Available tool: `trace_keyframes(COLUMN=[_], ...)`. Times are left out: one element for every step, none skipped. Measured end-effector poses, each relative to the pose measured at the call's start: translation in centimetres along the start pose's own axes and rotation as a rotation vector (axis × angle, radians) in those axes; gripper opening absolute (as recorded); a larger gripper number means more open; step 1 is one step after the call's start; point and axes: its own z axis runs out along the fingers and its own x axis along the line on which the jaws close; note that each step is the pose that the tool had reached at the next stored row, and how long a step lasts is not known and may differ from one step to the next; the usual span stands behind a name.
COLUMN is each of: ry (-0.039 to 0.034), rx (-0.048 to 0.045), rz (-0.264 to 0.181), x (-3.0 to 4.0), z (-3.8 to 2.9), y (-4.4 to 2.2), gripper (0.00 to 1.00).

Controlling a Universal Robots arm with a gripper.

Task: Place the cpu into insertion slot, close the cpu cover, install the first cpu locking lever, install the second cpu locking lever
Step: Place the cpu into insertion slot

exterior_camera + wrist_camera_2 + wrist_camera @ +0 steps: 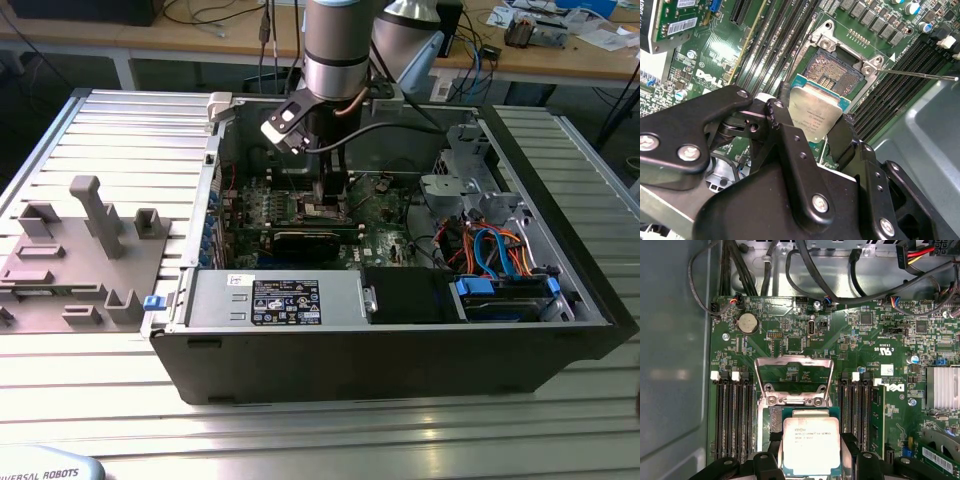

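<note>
My gripper (815, 117) is shut on the cpu (816, 111), a flat square chip with a dull silver top, clamped by two opposite edges between black fingers (784, 107). The chip hangs tilted just over the insertion slot (832, 70), whose dark pin field still shows past the chip's edge. In the first wrist view the cpu (811, 442) covers most of the insertion slot (774, 421), and the cpu cover (794, 360) stands raised open beyond it. In the exterior view the gripper (330, 200) reaches down into the open computer case over the green motherboard (385, 225).
Black memory slots (732, 415) flank the socket on both sides. A thin metal lever rod (920, 74) sticks out beside the socket. Cables (850, 285) cross the board's far end. A power supply (285, 298), drive bay (500, 290) and a grey fixture tray (80, 260) show in the exterior view.
</note>
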Motion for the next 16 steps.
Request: trace_keyframes(ry=[0.0001, 0.0001, 0.0001, 0.0001, 0.0001, 0.0001, 0.0000, 0.0001, 0.0001, 0.0001, 0.0002, 0.0001, 0.0001, 0.0000, 0.0000, -0.0001], rx=[0.0000, 0.0000, -0.0001, -0.0001, -0.0001, -0.0001, 0.0000, 0.0000, -0.0001, 0.0000, -0.0001, 0.0000, -0.0001, 0.0000, 0.0000, 0.0000], rz=[0.000, 0.000, 0.000, 0.000, 0.000, 0.000, 0.000, 0.000, 0.000, 0.000, 0.000, 0.000, 0.000, 0.000, 0.000, 0.000], x=[-0.06, -0.07, -0.08, -0.11, -0.14, -0.16, -0.19, -0.19, -0.19, -0.19, -0.19, -0.19, -0.19, -0.19, -0.20, -0.19], z=[0.21, 0.21, 0.21, 0.21, 0.21, 0.22, 0.28, 0.34, 0.35, 0.37, 0.39, 0.40, 0.42, 0.43, 0.44, 0.45], y=[-0.01, -0.01, -0.01, -0.01, -0.01, -0.01, -0.02, -0.02, -0.02, -0.02, -0.02, -0.02, -0.02, -0.02, -0.02, -0.03], gripper=[0.54, 0.54, 0.54, 0.54, 0.54, 0.54, 0.54, 0.54, 0.54, 0.54, 0.54, 0.54, 0.54, 0.54, 0.54, 0.54])
